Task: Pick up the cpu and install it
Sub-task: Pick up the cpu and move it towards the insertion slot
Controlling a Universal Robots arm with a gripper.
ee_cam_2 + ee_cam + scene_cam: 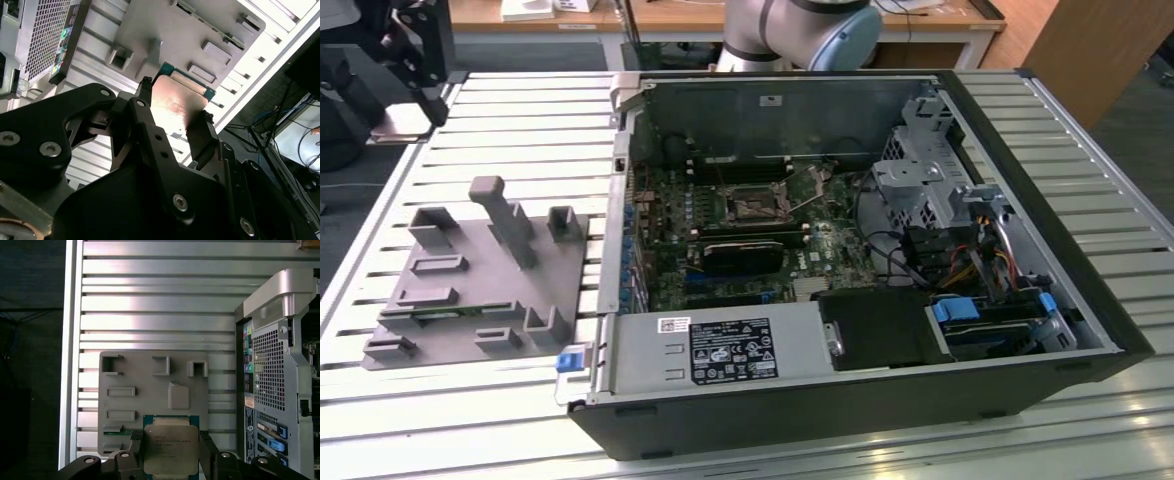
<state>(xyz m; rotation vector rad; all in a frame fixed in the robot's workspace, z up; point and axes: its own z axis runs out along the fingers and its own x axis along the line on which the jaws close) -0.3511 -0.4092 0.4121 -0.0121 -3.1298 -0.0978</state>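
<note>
The cpu (170, 452) sits clamped between the two black fingers (208, 447) of the gripper (171, 446), silver top facing the camera in the first wrist view, green edge showing along one side. In the second wrist view the cpu (176, 100) catches a bright glare, and the gripper (175, 103) grips it by two opposite edges, one finger on each. It hangs over the grey tray (150, 385), at the tray's edge closest to the gripper, and looks clear of the tray's surface rather than resting on it. The tray, with its upright pegs and shallow slots, lies flat on the slatted metal table (150, 290). Just beside the tray is the open case (270, 365), its perforated rear panel turned towards the tray. In the exterior view the tray (454, 300) lies at the exterior view's left of the case (761, 110), close to its wall. Inside the case the board (720, 260) lies flat, and the socket (758, 208) is near the board's middle. Part of the arm (801, 30) stands behind the case.
</note>
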